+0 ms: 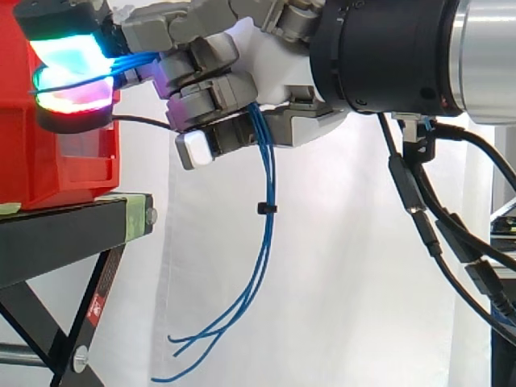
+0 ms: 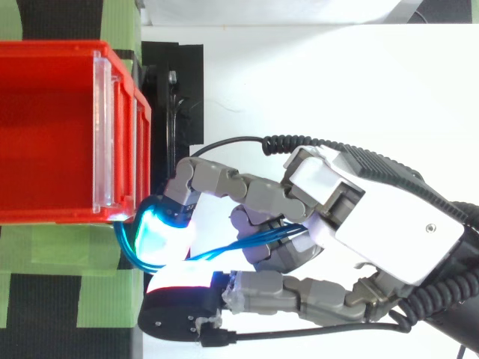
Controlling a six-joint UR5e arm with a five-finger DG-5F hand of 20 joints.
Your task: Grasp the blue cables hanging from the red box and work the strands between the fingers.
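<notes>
The grey robot hand (image 2: 382, 224) pinches thin blue cables (image 1: 266, 185) between glowing pads (image 1: 71, 101). Strands dangle beside a red plastic bin (image 2: 45, 127)

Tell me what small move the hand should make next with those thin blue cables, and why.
Probably rub the glowing pads slightly against each other. The hand is curled round the thin blue cables beside the red plastic box, strands pinched between the pads, loose ends hanging below, so the grasp looks made.
</notes>
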